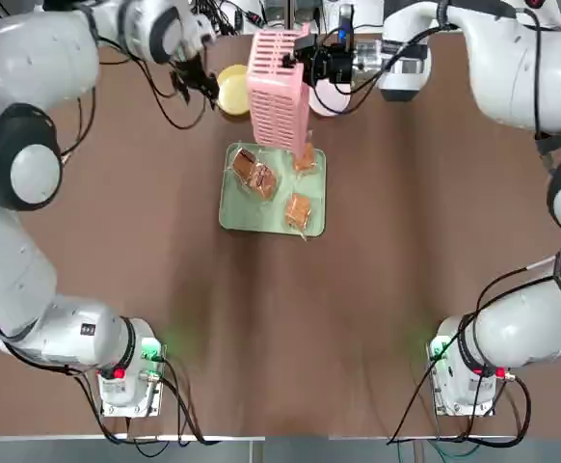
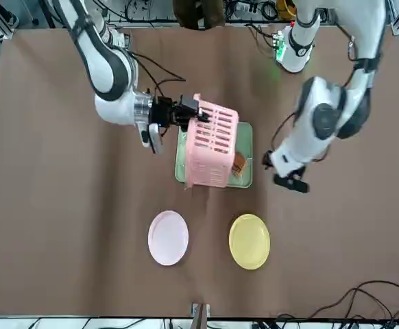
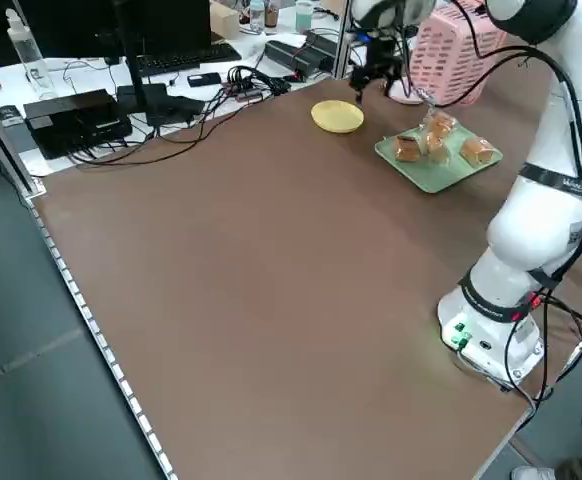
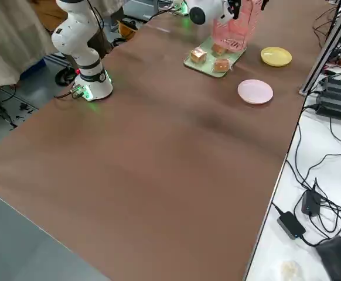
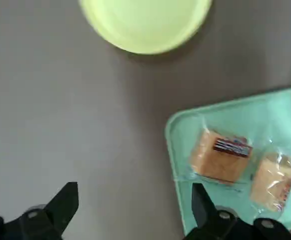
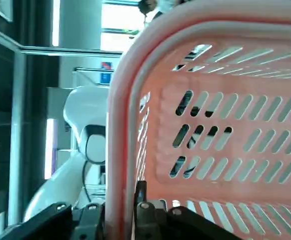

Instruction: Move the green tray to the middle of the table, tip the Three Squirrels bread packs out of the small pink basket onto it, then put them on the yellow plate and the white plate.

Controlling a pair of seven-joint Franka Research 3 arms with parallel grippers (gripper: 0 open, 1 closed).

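The small pink basket (image 1: 279, 87) hangs tipped on its side over the far edge of the green tray (image 1: 242, 212). My right gripper (image 1: 311, 64) is shut on the basket's thick rim (image 6: 120, 150). Several Three Squirrels bread packs (image 1: 254, 174) lie on the tray, one (image 1: 305, 159) right under the basket's mouth. The yellow plate (image 1: 232, 89) sits beyond the tray, with the white plate (image 2: 168, 237) beside it; both are bare. My left gripper (image 1: 199, 82) hovers open next to the yellow plate (image 5: 145, 22), holding nothing.
The table (image 1: 280, 328) stretches bare brown from the tray toward the arm bases. Cables and electronics (image 3: 121, 100) crowd a white bench beyond the far edge. A metal post (image 4: 328, 41) stands by the plates' side.
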